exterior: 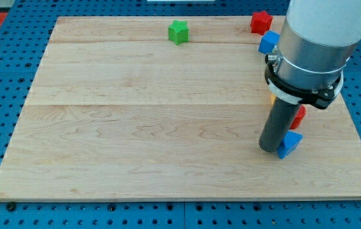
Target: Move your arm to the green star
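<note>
**Reach for the green star not yet made: tip sits far across the desk**

The green star (178, 31) lies alone near the view's top edge of the wooden desk (135, 127), at about twelve o'clock from the board's middle, with bare wood all around it and nothing touching it.

Going rightward, my tip (269, 149) rests on the desk low on the view's right side, well apart from the star. A blue block (288, 144), triangular in shape, sits just beside the tip at three o'clock, seemingly touching the rod. Behind the rod a red block (300, 116) peeks out at about one o'clock, and a sliver of orange shows at the rod's left edge. Further up, a blue block (268, 42) and a red star (260, 21) sit near the view's top right corner.

I judge the approach as barely begun. The next move calls for a long slide toward about eleven o'clock, over clear wood.

The arm stands near vertical, its grey body hiding part of the right side. The end effector is a plain rod; nothing opens or closes.
</note>
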Motion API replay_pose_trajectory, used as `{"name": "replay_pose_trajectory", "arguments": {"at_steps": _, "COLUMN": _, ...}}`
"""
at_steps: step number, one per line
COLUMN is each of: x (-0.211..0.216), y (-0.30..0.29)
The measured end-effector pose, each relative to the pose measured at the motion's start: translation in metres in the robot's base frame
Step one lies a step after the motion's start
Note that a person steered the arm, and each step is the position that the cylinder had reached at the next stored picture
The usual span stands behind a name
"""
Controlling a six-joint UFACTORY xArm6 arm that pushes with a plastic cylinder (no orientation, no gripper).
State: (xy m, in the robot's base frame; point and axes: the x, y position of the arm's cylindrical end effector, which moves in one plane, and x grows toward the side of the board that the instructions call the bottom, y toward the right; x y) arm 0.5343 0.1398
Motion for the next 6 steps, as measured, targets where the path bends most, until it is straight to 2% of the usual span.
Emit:
{"name": "replay_pose_trajectory", "arguments": {"at_steps": 1, "x": 0.001, "y": -0.021}}
{"name": "replay_pose_trajectory", "arguments": {"at_steps": 2, "x": -0.025, "y": -0.147}}
{"name": "replay_pose_trajectory", "arguments": {"at_steps": 3, "x": -0.083, "y": -0.244}}
{"name": "replay_pose_trajectory", "arguments": {"at_steps": 4, "x": -0.165, "y": -0.281}}
{"name": "replay_pose_trajectory", "arguments": {"at_steps": 5, "x": -0.247, "y": -0.254}}
{"name": "replay_pose_trajectory", "arguments": {"at_steps": 6, "x": -0.309, "y": -0.228}}
